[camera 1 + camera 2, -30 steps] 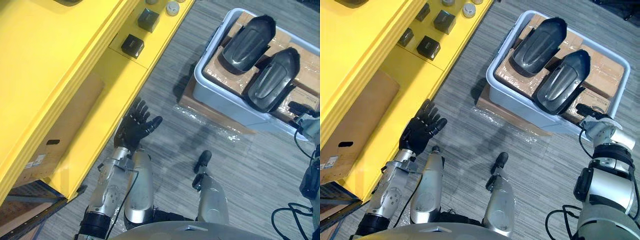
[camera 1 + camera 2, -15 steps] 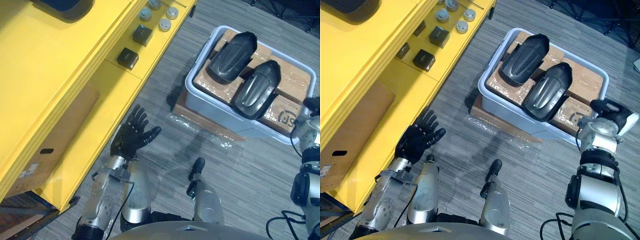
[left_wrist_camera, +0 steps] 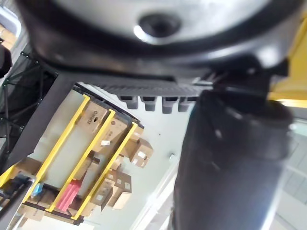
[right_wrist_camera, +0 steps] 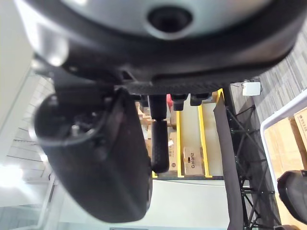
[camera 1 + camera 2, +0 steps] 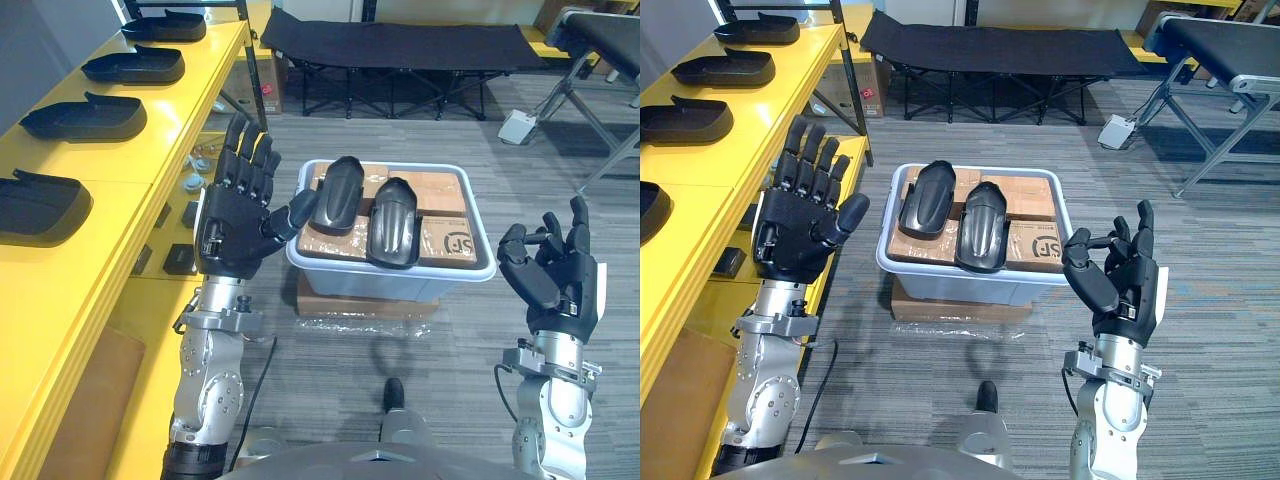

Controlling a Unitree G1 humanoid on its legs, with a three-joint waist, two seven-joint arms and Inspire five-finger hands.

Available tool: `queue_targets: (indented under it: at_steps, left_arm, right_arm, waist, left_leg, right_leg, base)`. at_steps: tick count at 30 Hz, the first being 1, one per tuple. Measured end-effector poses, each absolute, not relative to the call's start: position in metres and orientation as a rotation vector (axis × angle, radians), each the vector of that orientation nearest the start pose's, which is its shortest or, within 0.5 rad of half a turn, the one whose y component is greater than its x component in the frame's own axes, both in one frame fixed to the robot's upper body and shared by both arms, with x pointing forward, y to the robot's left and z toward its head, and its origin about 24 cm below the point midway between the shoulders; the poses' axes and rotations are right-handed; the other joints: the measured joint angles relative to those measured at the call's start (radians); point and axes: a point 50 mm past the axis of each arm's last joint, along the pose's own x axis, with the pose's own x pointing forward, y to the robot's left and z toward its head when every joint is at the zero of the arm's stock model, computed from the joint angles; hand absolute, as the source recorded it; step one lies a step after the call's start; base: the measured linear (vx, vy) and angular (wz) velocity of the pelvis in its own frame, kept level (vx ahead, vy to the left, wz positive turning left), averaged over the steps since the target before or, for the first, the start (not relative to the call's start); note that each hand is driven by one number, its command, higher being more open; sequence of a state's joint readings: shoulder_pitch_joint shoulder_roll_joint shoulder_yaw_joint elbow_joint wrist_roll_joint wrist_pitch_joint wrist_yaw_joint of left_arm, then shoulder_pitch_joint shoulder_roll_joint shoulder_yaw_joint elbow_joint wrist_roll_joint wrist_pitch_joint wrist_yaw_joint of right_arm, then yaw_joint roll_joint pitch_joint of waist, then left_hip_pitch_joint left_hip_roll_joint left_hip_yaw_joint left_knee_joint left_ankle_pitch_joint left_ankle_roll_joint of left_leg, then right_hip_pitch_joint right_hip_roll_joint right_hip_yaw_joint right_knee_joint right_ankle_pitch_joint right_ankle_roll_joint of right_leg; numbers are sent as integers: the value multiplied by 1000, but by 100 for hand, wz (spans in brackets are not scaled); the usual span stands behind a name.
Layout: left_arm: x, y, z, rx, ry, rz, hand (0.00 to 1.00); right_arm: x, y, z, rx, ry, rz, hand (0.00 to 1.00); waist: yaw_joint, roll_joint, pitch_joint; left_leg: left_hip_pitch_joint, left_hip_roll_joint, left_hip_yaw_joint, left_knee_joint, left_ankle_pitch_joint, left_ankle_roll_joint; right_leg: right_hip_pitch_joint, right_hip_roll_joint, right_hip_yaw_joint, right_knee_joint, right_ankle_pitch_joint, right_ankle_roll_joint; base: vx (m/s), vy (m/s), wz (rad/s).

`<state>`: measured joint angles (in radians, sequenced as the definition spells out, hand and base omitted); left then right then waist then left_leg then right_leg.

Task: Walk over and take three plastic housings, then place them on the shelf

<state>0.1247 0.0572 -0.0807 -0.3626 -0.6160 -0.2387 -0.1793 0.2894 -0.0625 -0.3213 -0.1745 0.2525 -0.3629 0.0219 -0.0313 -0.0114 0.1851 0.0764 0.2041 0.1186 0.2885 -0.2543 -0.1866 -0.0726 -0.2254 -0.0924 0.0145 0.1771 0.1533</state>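
Straight ahead on the grey carpet, a pale grey bin [image 5: 330,278] stands on a flat cardboard carton [image 5: 360,304], which lifts it off the floor and, as I judge it, shortens the reach down. Inside the bin, taped cardboard boxes [image 5: 446,238] fill it nearly to the rim. Two dark plastic housings [image 5: 336,195] [image 5: 392,222] lie on top of them, side by side and dome up, so they sit proud of the walls and could be taken from above without digging. Neither hand has one. The left hand [image 5: 232,215] is held up between the yellow shelf [image 5: 165,120] and the bin, fingers straight and spread, thumb out toward the bin's near corner, holding nothing. The right hand [image 5: 558,280] is raised to the right of the bin, well apart from it, fingers loosely bent and empty. With a hand on either side, the posture reads as an approach stance, with no grasp yet begun. Along the shelf top at the robot's left, four more dark housings [image 5: 85,118] lie in a row one behind another, with bare yellow between them. A black folding cot [image 5: 400,45] stands beyond the bin, clear of the work.
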Motion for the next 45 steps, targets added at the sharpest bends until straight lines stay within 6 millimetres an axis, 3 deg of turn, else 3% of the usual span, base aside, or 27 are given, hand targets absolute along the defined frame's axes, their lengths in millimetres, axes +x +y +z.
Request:
queue_targets:
  at_steps: [4,8,13,16,22,24,32,33,35,36,38,39,40,42,44,45]
  left_arm:
    - [215,150,117,-540,-489,-223,100]
    - [199,168,105,-477,-441,-124,100]
    - [173,202,82,-392,-323,102,100]
    - [163,210,74,-360,-278,174,100]
    - [164,198,72,-395,-263,137,100]
    - [166,188,71,-412,-256,85,100]
    - [181,185,86,-426,-325,-36,100]
    - [186,180,90,-482,-346,-73,100]
    - [189,166,91,-555,-348,-137,100]
    - [188,155,88,-595,-328,-166,100]
    - [187,143,83,-640,-288,-181,100]
    - [183,137,45,-701,-88,-164,100]
    - [179,133,41,-714,-67,-165,100]
    - [177,129,40,-720,-61,-188,100]
    - [177,130,42,-718,-75,-199,100]
    - [176,133,44,-707,-86,-189,100]
  right_arm:
    - [173,-253,65,42,-312,-377,100]
    - [173,-250,64,133,-326,-341,100]
    - [177,-237,55,297,-284,-245,100]
    - [179,-224,45,403,-206,-180,100]
    - [166,-218,30,455,-120,-192,100]
    - [152,-219,21,478,-85,-244,100]
    - [137,-215,12,529,-66,-232,100]
    - [137,-214,12,517,-66,-215,100]
    - [138,-211,13,489,-62,-197,100]
    - [144,-211,16,480,-77,-178,100]
    - [153,-206,25,476,-108,-144,100]
    - [156,-211,27,367,-62,-94,100]
    - [153,-218,27,346,-56,-107,100]
    - [150,-228,28,319,-54,-139,100]
    - [149,-232,27,311,-47,-159,100]
    - [152,-231,28,301,-47,-138,100]
  waist:
    - [3,0,0]
    - [5,1,1]
    - [46,12,7]
    - [63,14,10]
    - [45,8,33]
    - [26,0,41]
    - [-5,17,80]
    - [-8,18,81]
    - [-21,5,73]
    - [-24,12,71]
    - [-26,8,63]
    - [-48,39,55]
    - [-47,50,50]
    - [-53,75,39]
    - [-45,88,36]
    - [-8,91,36]
  left_leg:
    - [-2,0,-1,0,0,0]
    - [-22,1,-11,4,-2,0]
    - [-37,6,-26,6,-6,-4]
    - [-36,19,-27,24,-23,-7]
    - [-34,22,-6,79,-69,2]
    - [-35,26,-1,104,-89,4]
    - [-77,112,47,264,-186,6]
    - [-87,132,25,263,-180,-5]
    - [-81,143,-22,231,-158,-28]
    - [-61,158,-35,193,-135,-46]
    - [-21,165,-32,122,-82,-54]
    - [-74,148,-31,172,87,115]
    - [-70,115,-35,162,69,102]
    - [-68,69,-12,136,56,123]
    - [-65,26,-39,141,-8,132]
    - [-68,-67,-147,146,-61,95]
  right_leg:
    - [0,0,-2,-1,0,0]
    - [-3,-1,-13,-19,1,-2]
    - [-4,2,-29,-23,1,-1]
    - [5,13,-32,-22,2,1]
    - [0,15,-2,5,-22,-6]
    - [-23,15,14,60,-55,3]
    - [-65,72,85,90,-24,-2]
    - [-67,87,99,113,-59,-32]
    - [-75,92,83,197,-139,32]
    - [-85,97,41,261,-189,36]
    - [-121,105,31,365,-259,1]
    - [-106,99,-12,402,-323,-77]
    - [-97,98,-6,382,-316,-89]
    - [-85,105,-2,362,-311,-96]
    - [-69,140,27,320,-298,-105]
    - [-66,160,83,267,-269,-123]
  base:
    - [0,0,0]
    - [2,0,6]
    - [39,6,8]
    - [60,21,0]
    - [27,58,-12]
    - [36,62,-13]
    - [-30,73,-26]
    - [35,-98,48]
    - [60,-140,70]
    - [107,-258,54]
    - [178,-530,49]
    - [209,-665,32]
    - [197,-627,21]
    - [55,-83,-18]
    - [28,-29,-47]
    - [-53,122,-128]
